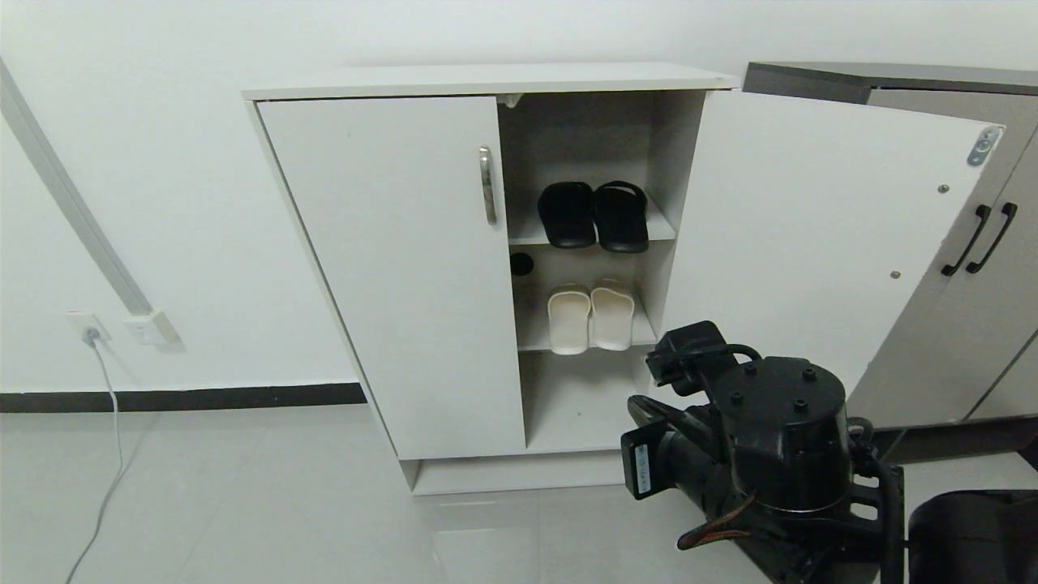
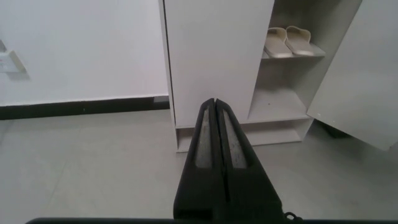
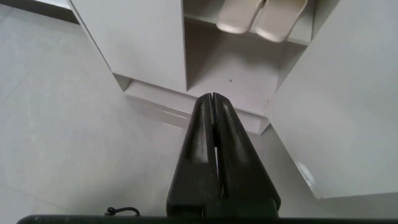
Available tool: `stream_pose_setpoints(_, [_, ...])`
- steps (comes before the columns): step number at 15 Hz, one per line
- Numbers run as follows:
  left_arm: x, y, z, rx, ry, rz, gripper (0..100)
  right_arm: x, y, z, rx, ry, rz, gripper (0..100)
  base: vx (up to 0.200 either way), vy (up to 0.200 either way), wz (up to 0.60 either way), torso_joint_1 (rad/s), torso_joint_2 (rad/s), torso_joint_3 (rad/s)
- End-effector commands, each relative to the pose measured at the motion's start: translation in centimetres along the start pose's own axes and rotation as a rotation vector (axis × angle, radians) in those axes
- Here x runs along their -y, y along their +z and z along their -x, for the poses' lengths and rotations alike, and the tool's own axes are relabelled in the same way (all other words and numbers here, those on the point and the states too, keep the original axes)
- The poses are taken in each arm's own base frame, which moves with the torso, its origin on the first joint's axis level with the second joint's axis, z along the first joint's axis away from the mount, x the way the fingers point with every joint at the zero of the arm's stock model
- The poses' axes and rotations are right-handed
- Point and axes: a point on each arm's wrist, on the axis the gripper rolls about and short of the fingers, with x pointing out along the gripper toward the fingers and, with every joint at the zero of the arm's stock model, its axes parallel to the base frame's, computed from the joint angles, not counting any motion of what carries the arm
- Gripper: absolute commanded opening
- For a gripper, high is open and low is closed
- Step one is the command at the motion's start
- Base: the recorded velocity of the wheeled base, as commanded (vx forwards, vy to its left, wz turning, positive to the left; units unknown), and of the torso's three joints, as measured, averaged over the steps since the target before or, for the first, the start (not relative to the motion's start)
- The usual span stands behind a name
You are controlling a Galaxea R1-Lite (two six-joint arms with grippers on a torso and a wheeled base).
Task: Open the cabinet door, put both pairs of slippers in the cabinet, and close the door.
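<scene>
My left gripper (image 2: pixel 214 102) and right gripper (image 3: pixel 212 97) were pinched together, empty. Head view added a grey cupboard (image 1: pixel 1001 324) behind the white wooden cabinet's (image 1: pixel 486 79) open door (image 1: pixel 811 227).

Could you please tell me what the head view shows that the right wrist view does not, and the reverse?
The head view adds the black slippers on the upper shelf of the white cabinet, the metal handle of the left door, the grey cabinet alongside, and a wall socket. The right wrist view adds a closer look at the right tool, shut and holding nothing, pointing toward the plinth. Both share the white slippers on the middle shelf, the open right door and the floor.
</scene>
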Motion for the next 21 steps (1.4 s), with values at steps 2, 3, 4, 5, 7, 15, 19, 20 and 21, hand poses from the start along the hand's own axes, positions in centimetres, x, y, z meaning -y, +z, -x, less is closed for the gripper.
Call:
stream_pose_setpoints(2, [0.00, 0.01, 0.00, 0.001, 0.000, 0.000, 0, 0.02, -0.10, -0.11, -0.003, -0.002, 0.001, 0, 0.000, 0.000, 0.00, 0.000, 0.00, 0.000])
stream_pose_setpoints(3, [0.00, 0.01, 0.00, 0.001, 0.000, 0.000, 0, 0.01, -0.06, -0.11, -0.002, -0.002, 0.000, 0, 0.000, 0.000, 0.00, 0.000, 0.00, 0.000])
stream_pose_setpoints(4, [0.00, 0.01, 0.00, 0.001, 0.000, 0.000, 0, 0.01, -0.07, -0.11, -0.003, -0.002, 0.001, 0, 0.000, 0.000, 0.00, -0.007, -0.10, -0.129])
stream_pose_setpoints(5, [0.00, 0.01, 0.00, 0.001, 0.000, 0.000, 0, 0.02, -0.12, -0.11, -0.004, -0.002, 0.002, 0, 0.000, 0.000, 0.00, -0.002, -0.25, -0.261])
stream_pose_setpoints(7, [0.00, 0.01, 0.00, 0.001, 0.000, 0.000, 0, 0.01, -0.07, -0.11, -0.003, -0.002, 0.003, 0, 0.000, 0.000, 0.00, 0.007, -0.17, -0.354])
stream_pose_setpoints(15, [0.00, 0.01, 0.00, 0.001, 0.000, 0.000, 0, 0.06, -0.32, -0.10, -0.010, -0.005, 0.008, 0, 0.000, 0.000, 0.00, 0.073, -0.49, -0.362])
stream_pose_setpoints(19, [0.00, 0.01, 0.00, 0.001, 0.000, 0.000, 0, 0.05, -0.31, -0.10, -0.009, -0.003, 0.007, 0, 0.000, 0.000, 0.00, 0.144, -0.47, -0.326])
stream_pose_setpoints(20, [0.00, 0.01, 0.00, 0.001, -0.001, 0.000, 0, 0.06, -0.32, -0.10, -0.010, -0.005, 0.008, 0, 0.000, 0.000, 0.00, 0.154, -0.49, -0.325])
stream_pose_setpoints(21, [0.00, 0.01, 0.00, 0.001, 0.000, 0.000, 0, 0.07, -0.35, -0.10, -0.010, -0.005, 0.008, 0, 0.000, 0.000, 0.00, 0.163, -0.49, -0.320])
